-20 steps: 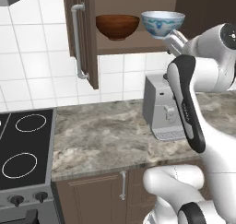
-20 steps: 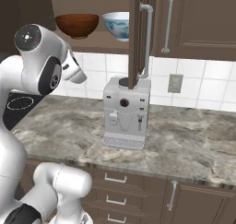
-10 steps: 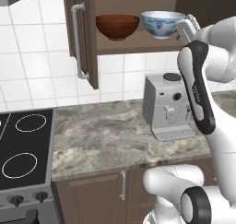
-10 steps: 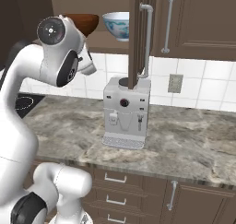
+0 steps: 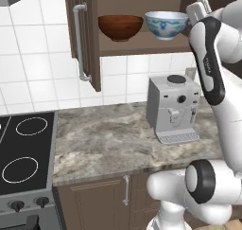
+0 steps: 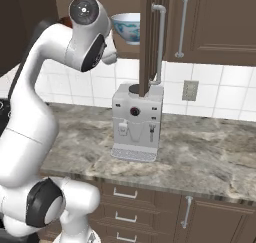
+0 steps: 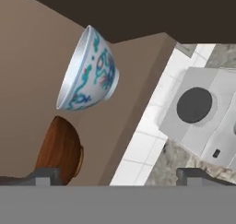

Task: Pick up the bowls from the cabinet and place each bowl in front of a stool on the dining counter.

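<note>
The cabinet [image 5: 142, 47] stands with its plank door [image 5: 87, 35] swung open, and both bowls sit on its shelf. The brown wooden bowl [image 5: 120, 26] is on the left and the white patterned bowl [image 5: 165, 24] on the right. My gripper [image 5: 194, 13] is raised to shelf height, just right of the white bowl and apart from it. In the hand view, rolled sideways, my gripper [image 7: 120, 174] is open with nothing between its tips, the white bowl [image 7: 90, 73] and the brown bowl [image 7: 60, 149] ahead. The white bowl [image 6: 127, 27] also peeks out beside my arm. The stool and the dining counter are out of view.
A grey coffee machine [image 5: 172, 108] stands on the stone worktop [image 5: 108, 144] right below the shelf. A black stove [image 5: 23, 153] lies at the left. The open door [image 6: 150, 42] juts out edge-on, with closed wall cupboards [image 6: 215, 22] to its right.
My arm has risen and carried the hand up from below the shelf to beside the white bowl. The jaws have stayed open and both bowls have not moved.
</note>
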